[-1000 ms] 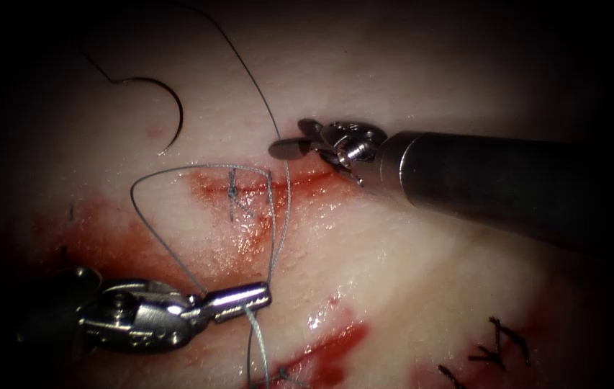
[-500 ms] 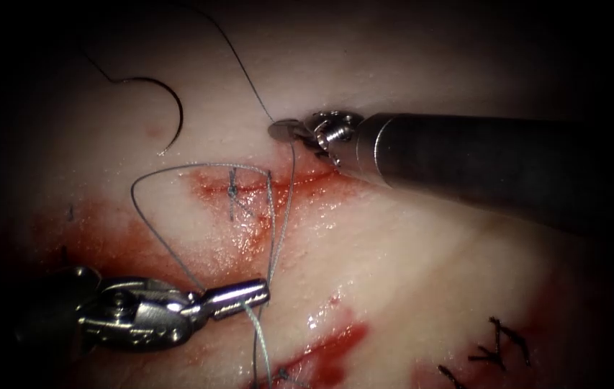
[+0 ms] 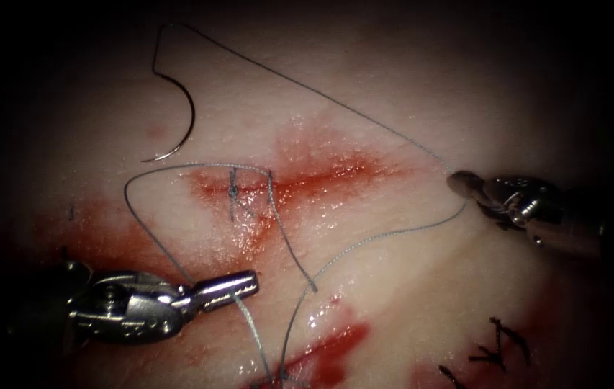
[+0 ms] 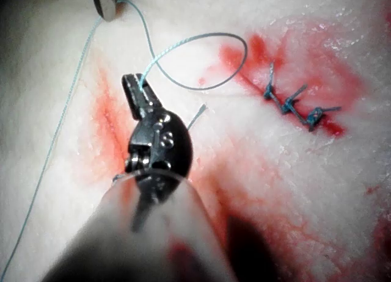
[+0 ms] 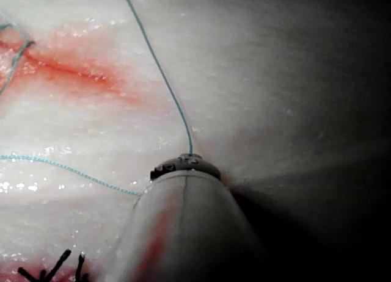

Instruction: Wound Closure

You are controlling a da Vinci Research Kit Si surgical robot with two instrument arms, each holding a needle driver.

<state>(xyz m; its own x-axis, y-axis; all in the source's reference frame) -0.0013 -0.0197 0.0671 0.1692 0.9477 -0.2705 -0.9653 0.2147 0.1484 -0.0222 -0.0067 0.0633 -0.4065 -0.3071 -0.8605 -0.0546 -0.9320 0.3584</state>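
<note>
Left end effector (image 3: 238, 286), polished steel with ribbed jaws, lies near and left of the cut (image 3: 299, 180), jaws pressed together on the thread (image 3: 364, 241); the left wrist view gives the same tool (image 4: 135, 93) from behind, a loop of pale blue braided strand rising from its tip. Right end effector (image 3: 465, 185), at the right of the cut, pinches the thread at its tip, where two runs meet: one fine dark run goes far and left to the needle, one pale twisted run goes near and left across the tissue (image 3: 407, 302). In the right wrist view the tool's grey rounded shaft covers its own jaws, and thread (image 5: 165, 80) emerges from its end. Needle (image 3: 181, 119), a thin dark half-circle, lies free on the tissue far and left of the cut, held by neither tool, not in the tissue. Tissue: pale, moist, glistening, stained with red fluid (image 3: 324, 353). Earlier stitches (image 4: 293, 102) show as short blue knotted bars across a red line in the left wrist view; dark stitches (image 3: 497, 349) lie near right.
</note>
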